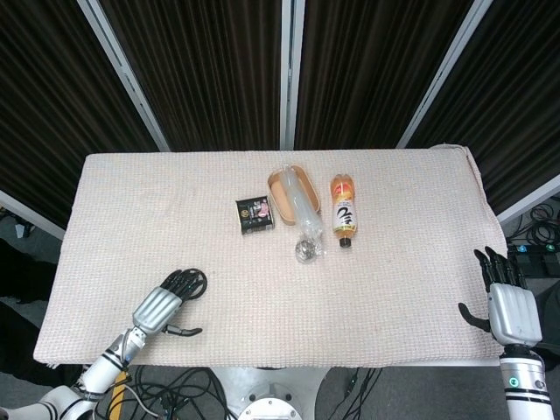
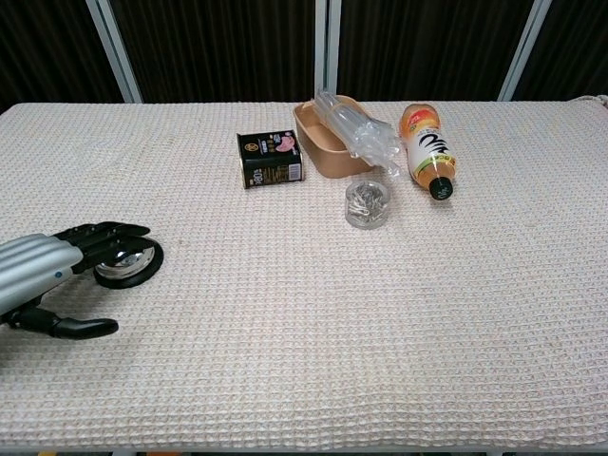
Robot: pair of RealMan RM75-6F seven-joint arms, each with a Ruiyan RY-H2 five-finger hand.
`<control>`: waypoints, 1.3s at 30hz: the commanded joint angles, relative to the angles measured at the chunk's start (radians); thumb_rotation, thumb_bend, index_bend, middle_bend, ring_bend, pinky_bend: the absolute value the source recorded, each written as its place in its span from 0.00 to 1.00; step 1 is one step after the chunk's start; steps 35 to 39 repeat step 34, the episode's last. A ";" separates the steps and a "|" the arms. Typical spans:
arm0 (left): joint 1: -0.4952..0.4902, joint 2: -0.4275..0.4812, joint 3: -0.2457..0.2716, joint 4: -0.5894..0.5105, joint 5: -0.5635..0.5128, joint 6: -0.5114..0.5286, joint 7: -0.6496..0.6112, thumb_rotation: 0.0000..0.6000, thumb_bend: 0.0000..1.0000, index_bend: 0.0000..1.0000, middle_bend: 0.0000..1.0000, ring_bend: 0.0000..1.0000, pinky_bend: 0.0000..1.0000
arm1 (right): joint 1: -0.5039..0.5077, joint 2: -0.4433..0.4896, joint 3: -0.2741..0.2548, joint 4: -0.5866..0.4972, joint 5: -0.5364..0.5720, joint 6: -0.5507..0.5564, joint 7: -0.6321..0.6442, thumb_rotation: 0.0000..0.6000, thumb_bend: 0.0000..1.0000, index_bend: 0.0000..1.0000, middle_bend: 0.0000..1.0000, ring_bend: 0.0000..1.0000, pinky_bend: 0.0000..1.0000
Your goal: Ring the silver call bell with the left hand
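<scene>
The silver call bell [image 2: 127,262] with its black base stands near the front left of the table; in the head view the call bell [image 1: 194,281] is mostly covered by fingers. My left hand [image 2: 47,268] [image 1: 161,303] lies just to the near left of it, fingers stretched out over the bell's left side and thumb spread apart toward the table's front. It holds nothing. Whether the fingertips touch the bell top I cannot tell. My right hand [image 1: 511,308] hangs open beyond the table's front right corner, far from the bell.
At the back middle lie a dark small box [image 2: 271,159], a tan tray [image 2: 328,142] with clear plastic wrap, a round clear container [image 2: 368,202] and a black-capped bottle [image 2: 427,142] on its side. A woven cream cloth [image 2: 313,313] covers the table.
</scene>
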 commanded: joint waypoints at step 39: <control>0.327 0.473 -0.121 -0.435 -0.169 0.442 0.132 0.11 0.00 0.00 0.00 0.00 0.00 | 0.001 -0.012 -0.015 0.003 -0.024 0.000 -0.020 1.00 0.16 0.00 0.00 0.00 0.00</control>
